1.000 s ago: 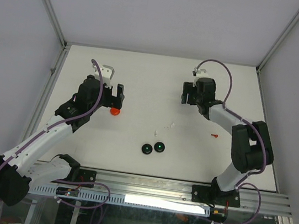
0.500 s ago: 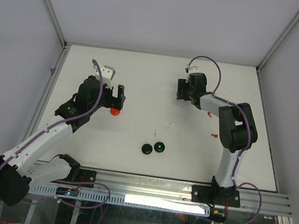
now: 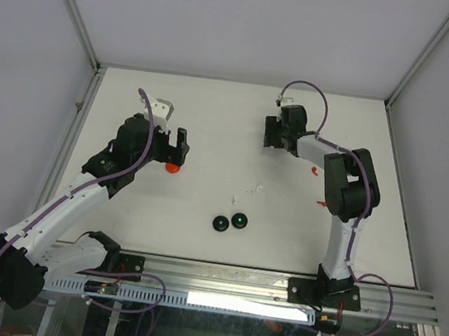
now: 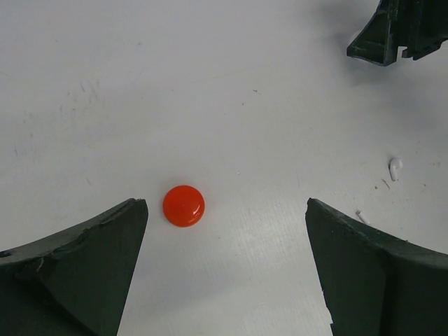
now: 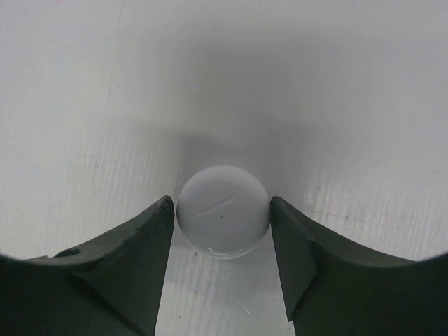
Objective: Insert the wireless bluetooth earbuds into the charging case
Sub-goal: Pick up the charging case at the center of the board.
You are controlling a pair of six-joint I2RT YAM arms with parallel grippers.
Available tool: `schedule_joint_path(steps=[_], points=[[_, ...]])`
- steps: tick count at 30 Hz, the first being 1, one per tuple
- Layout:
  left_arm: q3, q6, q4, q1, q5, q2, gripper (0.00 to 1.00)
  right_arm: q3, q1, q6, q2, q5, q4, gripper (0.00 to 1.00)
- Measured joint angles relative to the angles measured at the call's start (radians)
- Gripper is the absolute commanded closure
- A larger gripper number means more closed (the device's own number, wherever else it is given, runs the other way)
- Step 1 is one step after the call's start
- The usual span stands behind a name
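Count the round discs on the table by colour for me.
Glossy red round plastic disc: 1
Black round plastic discs: 2
White round plastic disc: 1
Total: 4

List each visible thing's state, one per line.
Left hand, open, empty, over the red disc.
Red disc, flat on the table, untouched.
Right hand, part open around the white disc.
White disc, on the table, between the fingers.
Black discs, side by side, one showing a green light.
White earbud and red earbud, loose on the table.
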Motion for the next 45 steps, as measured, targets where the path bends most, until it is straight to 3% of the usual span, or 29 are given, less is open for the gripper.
schedule_joint_path(steps=[14, 29, 38, 45], points=[[0.0, 0.0, 0.0, 0.006, 0.031, 0.01, 0.01, 0.224, 0.0, -0.145, 0.097, -0.053, -0.256, 0.39], [0.0, -0.019, 0.001, 0.006, 0.091, 0.017, 0.01, 0.293, 0.01, -0.182, 0.119, -0.063, -0.382, 0.54], [0.0, -0.121, 0.01, 0.006, 0.232, 0.045, 0.01, 0.076, 0.059, 0.017, -0.036, -0.096, -0.324, 0.55], [-0.015, -0.26, 0.099, 0.0, 0.311, 0.045, 0.01, -0.132, 0.104, 0.213, -0.283, -0.134, -0.22, 0.55]])
